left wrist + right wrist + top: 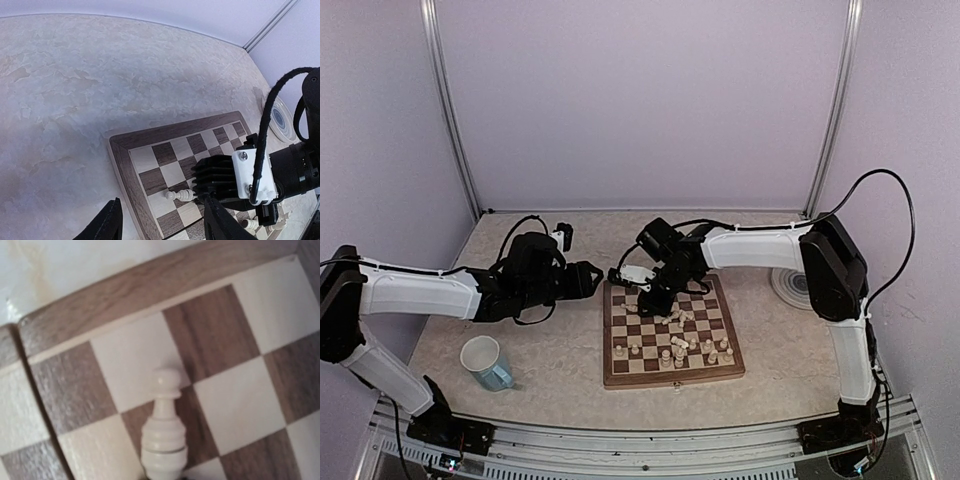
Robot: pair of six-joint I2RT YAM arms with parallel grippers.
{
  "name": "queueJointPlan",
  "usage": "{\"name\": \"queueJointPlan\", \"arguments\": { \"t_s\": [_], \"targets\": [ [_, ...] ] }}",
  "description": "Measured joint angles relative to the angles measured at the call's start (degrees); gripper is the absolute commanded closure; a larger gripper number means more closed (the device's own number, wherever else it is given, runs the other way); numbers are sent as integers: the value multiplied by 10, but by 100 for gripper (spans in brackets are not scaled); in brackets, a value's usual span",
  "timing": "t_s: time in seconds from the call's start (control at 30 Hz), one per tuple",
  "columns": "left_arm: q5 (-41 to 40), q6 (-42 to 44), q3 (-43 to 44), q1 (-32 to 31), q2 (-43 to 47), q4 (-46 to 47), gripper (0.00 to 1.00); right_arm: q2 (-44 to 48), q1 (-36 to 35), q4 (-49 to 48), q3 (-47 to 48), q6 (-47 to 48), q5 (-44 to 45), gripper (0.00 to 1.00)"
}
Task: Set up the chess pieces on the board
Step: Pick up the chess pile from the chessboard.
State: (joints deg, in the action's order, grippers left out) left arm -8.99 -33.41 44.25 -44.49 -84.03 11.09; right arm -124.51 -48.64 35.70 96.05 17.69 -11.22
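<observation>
Over the board (pixel 670 379), right pincer (pixel 196 196) grips 1 pawn (pixel 164 440).

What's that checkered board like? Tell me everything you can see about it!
The board is a square wooden chessboard with dark brown and cream checks inside a brown border. It lies flat on the pale mottled table. Small cream chess pieces stand on its near half, and a few near the middle look tipped over. The right gripper hangs over its far left part, where a pawn shows against a dark square.
</observation>
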Motion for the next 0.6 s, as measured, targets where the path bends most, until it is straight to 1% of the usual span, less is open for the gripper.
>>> {"name": "queueJointPlan", "arguments": {
  "t_s": [0.07, 0.1, 0.23, 0.4, 0.6],
  "targets": [
    [2, 0, 0, 1, 0, 0, 44, 0, 0, 0, 0, 5, -5, 99],
    [4, 0, 0, 1, 0, 1, 44, 0, 0, 0, 0, 7, -7, 100],
    [22, -6, -1, 6, -6, 15, 44, 2, 0, -6, -6, 15, -14, 100],
    [67, -29, -16, 24, -17, 54, 44, 31, 5, -26, -49, 26, -19, 100],
    [149, -85, -47, 38, -44, 157, 44, 106, 23, -47, -107, 38, -62, 100]
  ]
}}
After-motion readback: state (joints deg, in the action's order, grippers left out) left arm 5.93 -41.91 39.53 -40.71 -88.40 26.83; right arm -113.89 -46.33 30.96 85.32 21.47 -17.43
